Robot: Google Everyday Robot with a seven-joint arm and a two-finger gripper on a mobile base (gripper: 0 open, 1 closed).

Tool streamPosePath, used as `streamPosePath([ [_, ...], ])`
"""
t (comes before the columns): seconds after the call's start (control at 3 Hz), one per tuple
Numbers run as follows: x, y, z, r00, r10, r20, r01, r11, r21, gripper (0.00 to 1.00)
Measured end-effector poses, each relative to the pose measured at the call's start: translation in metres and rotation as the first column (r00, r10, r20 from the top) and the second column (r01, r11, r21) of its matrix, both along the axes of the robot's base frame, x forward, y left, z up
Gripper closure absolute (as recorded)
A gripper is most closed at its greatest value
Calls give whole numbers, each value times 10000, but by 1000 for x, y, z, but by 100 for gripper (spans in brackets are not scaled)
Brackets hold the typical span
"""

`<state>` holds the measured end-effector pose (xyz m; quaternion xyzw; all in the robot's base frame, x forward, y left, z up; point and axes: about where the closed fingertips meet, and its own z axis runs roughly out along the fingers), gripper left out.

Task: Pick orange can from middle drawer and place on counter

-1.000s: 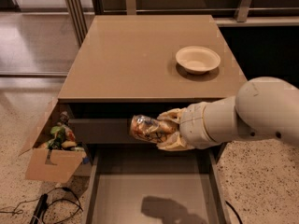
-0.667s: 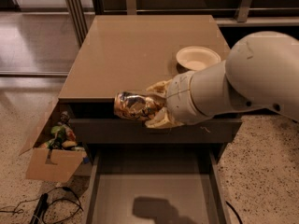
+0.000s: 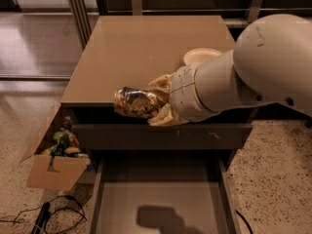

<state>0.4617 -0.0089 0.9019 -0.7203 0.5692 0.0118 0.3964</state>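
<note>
My gripper (image 3: 155, 101) is shut on the orange can (image 3: 135, 102), a shiny can with mottled gold, brown and white print. It holds the can on its side in the air, at the front edge of the tan counter (image 3: 146, 48). The can points left from my cream fingers (image 3: 163, 82). The middle drawer (image 3: 161, 204) stands pulled open below, its flat grey floor bare but for the arm's shadow. My big white arm (image 3: 253, 67) comes in from the right and hides the right part of the counter.
A cream bowl (image 3: 201, 55) sits on the counter's right side, partly hidden behind my arm. A cardboard box (image 3: 56, 155) with small items stands on the floor left of the cabinet. Black cables (image 3: 44, 216) lie at the lower left.
My gripper has lifted the can up and to the left, from in front of the drawer face to the counter's front edge. The arm now covers more of the bowl.
</note>
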Motion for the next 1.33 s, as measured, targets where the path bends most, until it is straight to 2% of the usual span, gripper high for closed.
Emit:
streamPosePath([
  [0.33,8,3,8,9996,43,271,-42,10000,-33,100],
  [0.67,45,2,24,9975,277,653,-282,9996,75,100],
  [1.0,112,8,59,9916,492,1199,-539,9979,362,100],
  [1.33,147,16,68,9906,591,1238,-657,9966,504,100],
])
